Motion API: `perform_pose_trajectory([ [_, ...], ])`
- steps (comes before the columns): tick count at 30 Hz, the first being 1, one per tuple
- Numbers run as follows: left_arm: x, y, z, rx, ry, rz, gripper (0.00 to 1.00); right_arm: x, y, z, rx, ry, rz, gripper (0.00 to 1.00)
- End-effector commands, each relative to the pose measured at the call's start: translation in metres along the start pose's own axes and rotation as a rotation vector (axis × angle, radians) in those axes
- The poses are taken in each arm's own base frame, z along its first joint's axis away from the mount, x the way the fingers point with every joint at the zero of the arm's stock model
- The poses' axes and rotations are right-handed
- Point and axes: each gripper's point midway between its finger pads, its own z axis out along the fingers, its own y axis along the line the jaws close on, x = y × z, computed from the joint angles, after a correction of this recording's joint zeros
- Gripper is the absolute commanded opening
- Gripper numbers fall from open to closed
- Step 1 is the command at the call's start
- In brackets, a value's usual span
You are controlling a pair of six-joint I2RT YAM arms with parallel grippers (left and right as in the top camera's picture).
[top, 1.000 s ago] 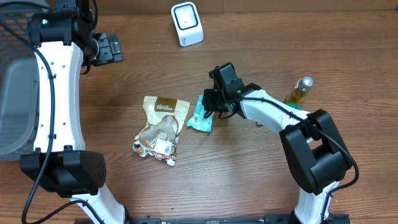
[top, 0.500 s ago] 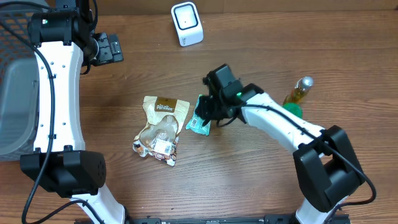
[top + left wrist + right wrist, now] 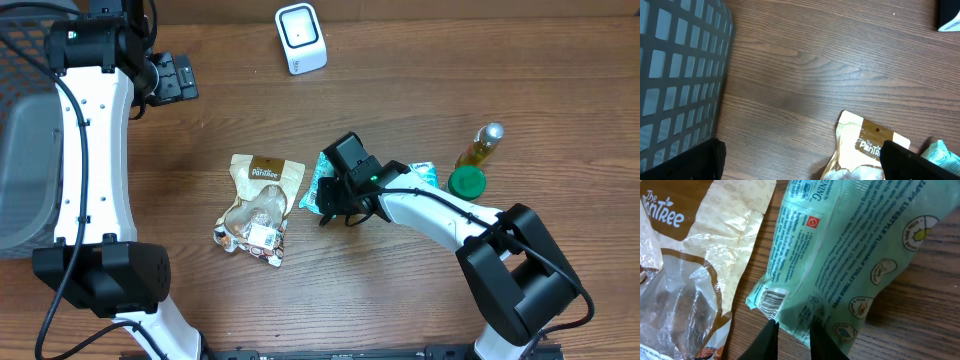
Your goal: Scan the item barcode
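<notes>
The item is a teal plastic packet; a bit of it also shows past my right arm. In the right wrist view the packet fills the frame, with its barcode at the lower left corner. My right gripper is part open at the packet's near edge, and its two black fingertips stand apart just beside the barcode. The white scanner stands at the table's far edge. My left gripper hangs open at the far left, holding nothing, well away from the packet.
A brown snack pouch lies just left of the packet, nearly touching it. An oil bottle and a green cap sit to the right. A dark wire basket stands at the left edge.
My right gripper has swung nearer and a little left, leaving the teal packet on the table. The arm has moved, so one end of the packet now shows right of it. The left arm has not moved.
</notes>
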Motion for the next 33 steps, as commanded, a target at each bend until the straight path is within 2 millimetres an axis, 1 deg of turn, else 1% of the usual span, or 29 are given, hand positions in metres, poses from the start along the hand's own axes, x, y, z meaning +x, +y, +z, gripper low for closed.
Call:
perform_pose_trajectory([
  [1,-0.003,-0.001,-0.01,0.006,-0.029,-0.01,1.0,0.008,-0.014,0.015,0.046,0.028,0.056,0.19],
  [3,-0.003,-0.001,-0.01,0.006,-0.029,-0.01,1.0,0.013,-0.018,0.024,0.055,0.054,0.069,0.19],
  [4,-0.003,-0.001,-0.01,0.006,-0.029,-0.01,1.0,0.014,-0.016,0.023,0.044,0.059,0.077,0.17],
  [5,-0.003,-0.001,-0.01,0.006,-0.029,-0.01,1.0,0.012,-0.013,0.021,0.037,0.057,0.079,0.17],
  [7,-0.003,-0.001,-0.01,0.006,-0.029,-0.01,1.0,0.001,0.0,0.008,0.0,0.029,0.07,0.18],
  [9,-0.003,-0.001,-0.01,0.006,-0.029,-0.01,1.0,-0.02,0.027,-0.019,-0.087,-0.023,0.002,0.22],
  [10,-0.003,-0.001,-0.01,0.006,-0.029,-0.01,1.0,-0.032,0.039,-0.035,-0.122,-0.065,-0.042,0.24],
  [11,-0.003,-0.001,-0.01,0.006,-0.029,-0.01,0.99,-0.053,0.048,-0.06,-0.136,-0.152,-0.088,0.28],
  [12,-0.003,-0.001,-0.01,0.006,-0.029,-0.01,1.0,-0.061,0.046,-0.067,-0.122,-0.189,-0.084,0.29],
  [13,-0.003,-0.001,-0.01,0.006,-0.029,-0.01,1.0,-0.074,0.038,-0.076,-0.085,-0.245,-0.072,0.32],
  [14,-0.003,-0.001,-0.01,0.006,-0.029,-0.01,1.0,-0.08,0.033,-0.079,-0.063,-0.27,-0.063,0.36],
  [16,-0.003,-0.001,-0.01,0.006,-0.029,-0.01,1.0,-0.095,0.012,-0.085,0.011,-0.332,-0.03,0.48],
  [17,-0.003,-0.001,-0.01,0.006,-0.029,-0.01,0.99,-0.103,-0.003,-0.087,0.055,-0.357,-0.005,0.52],
  [18,-0.003,-0.001,-0.01,0.006,-0.029,-0.01,1.0,-0.108,-0.014,-0.087,0.079,-0.367,0.015,0.53],
  [21,-0.003,-0.001,-0.01,0.006,-0.029,-0.01,0.99,-0.117,-0.03,-0.081,0.092,-0.37,0.045,0.55],
  [23,-0.003,-0.001,-0.01,0.006,-0.029,-0.01,1.0,-0.119,-0.036,-0.07,0.099,-0.365,0.053,0.57],
  [26,-0.003,-0.001,-0.01,0.006,-0.029,-0.01,1.0,-0.122,-0.04,-0.056,0.102,-0.36,0.055,0.57],
  [28,-0.003,-0.001,-0.01,0.006,-0.029,-0.01,0.99,-0.121,-0.039,-0.048,0.091,-0.347,0.054,0.57],
  [30,-0.003,-0.001,-0.01,0.006,-0.029,-0.01,1.0,-0.115,-0.04,-0.036,0.076,-0.306,0.054,0.58],
  [31,-0.003,-0.001,-0.01,0.006,-0.029,-0.01,0.99,-0.113,-0.04,-0.034,0.077,-0.298,0.055,0.58],
  [33,-0.003,-0.001,-0.01,0.006,-0.029,-0.01,1.0,-0.104,-0.048,-0.021,0.098,-0.251,0.064,0.59],
])
